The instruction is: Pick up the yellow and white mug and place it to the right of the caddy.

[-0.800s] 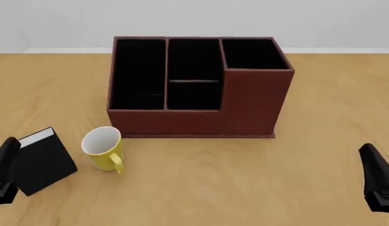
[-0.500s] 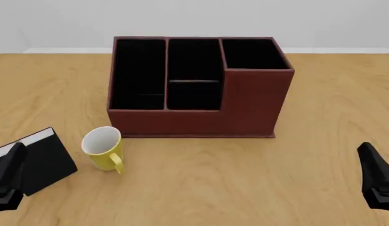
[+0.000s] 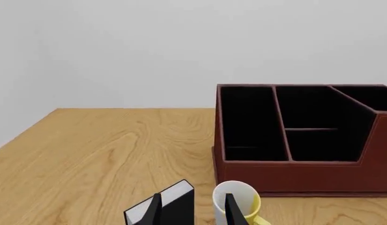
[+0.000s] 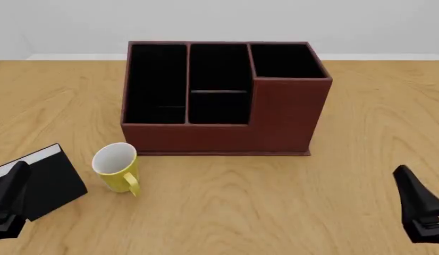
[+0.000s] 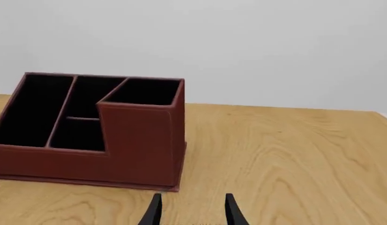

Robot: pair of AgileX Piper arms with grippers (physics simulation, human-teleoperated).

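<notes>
Shifted slightly inward, right hand point(image 4: 418, 212), empty and open like left hand point(image 4: 7, 199), nearer small yellow-and-white cylindrical mug point(image 4: 117, 166) just rightward.

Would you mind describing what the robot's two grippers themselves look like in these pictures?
Both are plain matte black. In the front view the left gripper and the right gripper show as tapering, wedge-like shapes. Each wrist view shows two slim, pointed black fingers. No cables, markings or other colours are visible.
</notes>
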